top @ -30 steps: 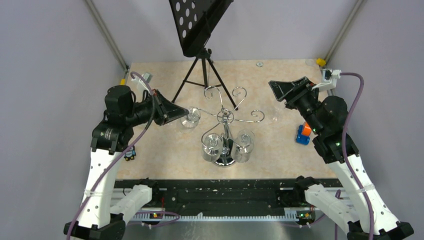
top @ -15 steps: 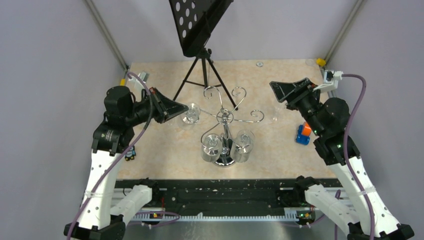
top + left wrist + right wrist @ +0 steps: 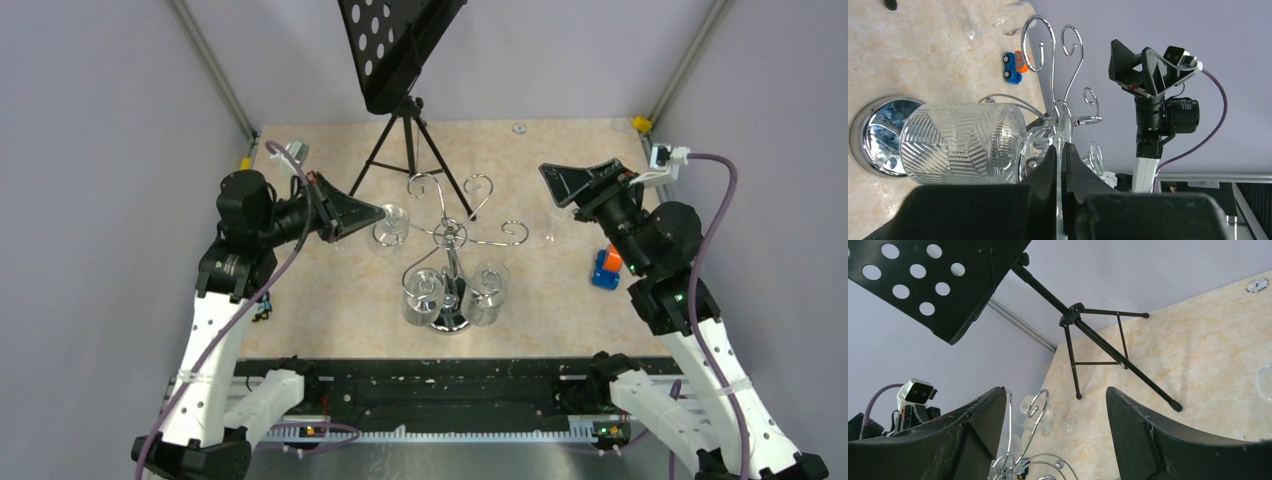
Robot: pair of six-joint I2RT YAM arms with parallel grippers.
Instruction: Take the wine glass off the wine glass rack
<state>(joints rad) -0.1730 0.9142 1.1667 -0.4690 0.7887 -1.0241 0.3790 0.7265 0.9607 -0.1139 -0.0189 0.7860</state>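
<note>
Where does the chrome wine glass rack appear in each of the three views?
Top external: wine glass rack at the table centre.
Left wrist: wine glass rack in the middle, sideways, base at left.
Right wrist: wine glass rack scroll tips only, bottom, just left of centre.
Shared landmark: the beige table.

Upright near mid-table on a round mirrored base, shiny chrome wire wine glass rack [image 3: 453,236] with central post and curled scroll arms spreading outward; at its left arm's outer end, clear wine glass [image 3: 388,228].
</note>
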